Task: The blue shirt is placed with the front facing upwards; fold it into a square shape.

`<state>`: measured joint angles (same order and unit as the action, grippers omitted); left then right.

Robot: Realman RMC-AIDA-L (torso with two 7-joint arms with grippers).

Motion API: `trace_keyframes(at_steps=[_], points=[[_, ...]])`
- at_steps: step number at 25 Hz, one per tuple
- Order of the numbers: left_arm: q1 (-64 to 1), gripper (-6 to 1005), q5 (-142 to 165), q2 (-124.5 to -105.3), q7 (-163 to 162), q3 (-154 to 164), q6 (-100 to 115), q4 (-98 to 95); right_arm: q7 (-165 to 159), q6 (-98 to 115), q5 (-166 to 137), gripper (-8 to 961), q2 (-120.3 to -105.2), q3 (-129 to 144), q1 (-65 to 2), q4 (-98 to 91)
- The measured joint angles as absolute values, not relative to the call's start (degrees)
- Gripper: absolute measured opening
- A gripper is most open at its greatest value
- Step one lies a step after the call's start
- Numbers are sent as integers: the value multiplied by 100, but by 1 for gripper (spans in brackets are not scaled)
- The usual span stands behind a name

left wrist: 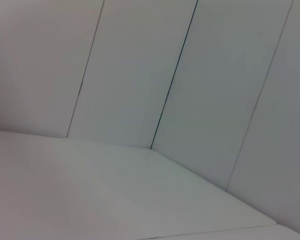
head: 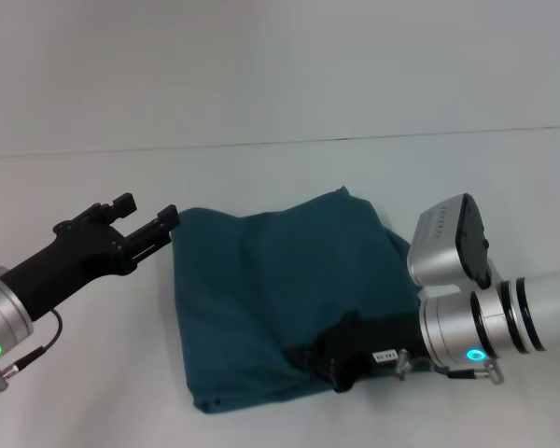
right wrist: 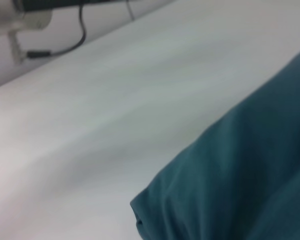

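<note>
White tabletop is filling most of the head view, with a pale panelled wall standing behind it. Lying near the middle is the blue shirt, already gathered into a roughly square bundle with only plain teal cloth showing, no print visible.

Out past the bundle's left edge, the left gripper is hovering with its two black fingers parted wide and holding nothing, their tips pointing at the far left corner and sitting just beside it. At the middle of the near edge, the right gripper is lying low on the cloth; its fingers are sinking into dark folds, so I cannot tell whether they are clamping fabric or resting on it.

My judgement is that the next move is turning on that left edge: the shirt is lying to the right of the left gripper, directly along its pointing line, so a short forward reach would meet the corner.

Only wall and bare table are showing in the left wrist view, while the right wrist view is showing a rounded folded corner of the shirt resting flat on the surface
</note>
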<state>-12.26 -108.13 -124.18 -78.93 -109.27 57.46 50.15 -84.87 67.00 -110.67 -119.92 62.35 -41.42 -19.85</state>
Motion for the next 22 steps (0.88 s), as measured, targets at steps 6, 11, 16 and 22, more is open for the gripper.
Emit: trace_keyframes(at_steps=[6,11,16,22], points=[[-1346,753,-10792,-12418,-7768,-10930,5725,4922,-8633,7116,-10767,47,-12005,6437,-3621,-2822],[-1449,752,-10764,-12417,-7670,-10865,5741,4826,-8437,6904,-10086,49,-11971,5998,-3085,-3299],[-1674,752,-10755,-12432,-7061,-10697,5928,4348,-7323,6535,-9469,51,-12020,5597,-2823,-3004],[-1812,753,-10860,-12457,-6329,-10415,6099,3845,-5222,6587,-7704,54,-11993,5568,-2656,-1794]])
